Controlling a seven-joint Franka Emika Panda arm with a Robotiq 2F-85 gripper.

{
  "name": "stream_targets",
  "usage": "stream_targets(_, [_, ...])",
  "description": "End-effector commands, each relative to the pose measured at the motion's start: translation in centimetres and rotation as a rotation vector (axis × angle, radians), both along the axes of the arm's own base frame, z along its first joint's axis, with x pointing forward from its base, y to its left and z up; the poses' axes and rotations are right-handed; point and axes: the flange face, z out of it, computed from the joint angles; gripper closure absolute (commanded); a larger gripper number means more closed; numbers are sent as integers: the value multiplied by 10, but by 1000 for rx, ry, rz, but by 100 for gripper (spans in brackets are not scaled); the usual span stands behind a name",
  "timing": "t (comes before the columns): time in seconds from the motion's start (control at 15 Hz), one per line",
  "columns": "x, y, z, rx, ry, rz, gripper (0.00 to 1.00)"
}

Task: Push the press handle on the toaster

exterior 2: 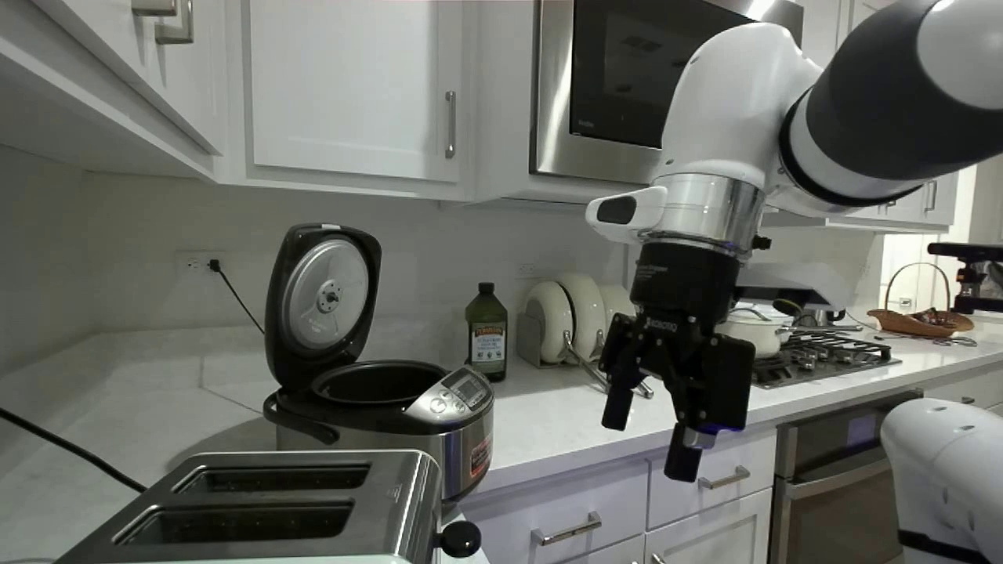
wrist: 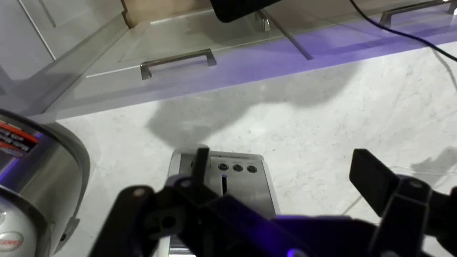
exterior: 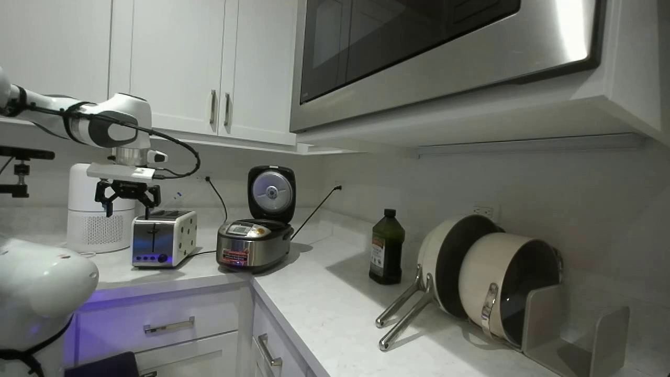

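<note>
The toaster is a small silver box with a slotted top and white sides. It stands on the counter in both exterior views [exterior: 142, 235] [exterior 2: 392, 493]. Its front panel, with a vertical slot, faces up in the wrist view [wrist: 250, 189]. A black press handle [exterior 2: 460, 539] sticks out from its front near the top; in the wrist view it is hidden behind my gripper. My gripper [exterior: 128, 213] is open and empty, pointing down in front of the toaster's front and a little higher. It hangs apart from the toaster in an exterior view [exterior 2: 650, 439]; one finger covers part of the panel in the wrist view [wrist: 282, 157].
A steel cooker [exterior: 261, 251] with its lid raised stands beside the toaster. A white cylindrical appliance [exterior: 99, 230] stands behind it. A dark bottle [exterior: 387, 248] and upright pans [exterior: 487, 277] stand further along the counter. Cabinets [exterior: 172, 68] hang above.
</note>
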Motion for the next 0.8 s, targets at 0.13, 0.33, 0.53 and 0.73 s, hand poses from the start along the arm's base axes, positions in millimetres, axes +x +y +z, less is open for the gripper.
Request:
stream_targets(0.13, [-10, 24, 2, 76, -92, 25, 0])
stream_targets(0.33, [-11, 35, 7, 116, -124, 19, 0])
stream_targets(0.53, [-12, 49, 6, 150, -140, 0, 0])
stream_targets(0.73, [-11, 65, 1, 169, -167, -13, 0])
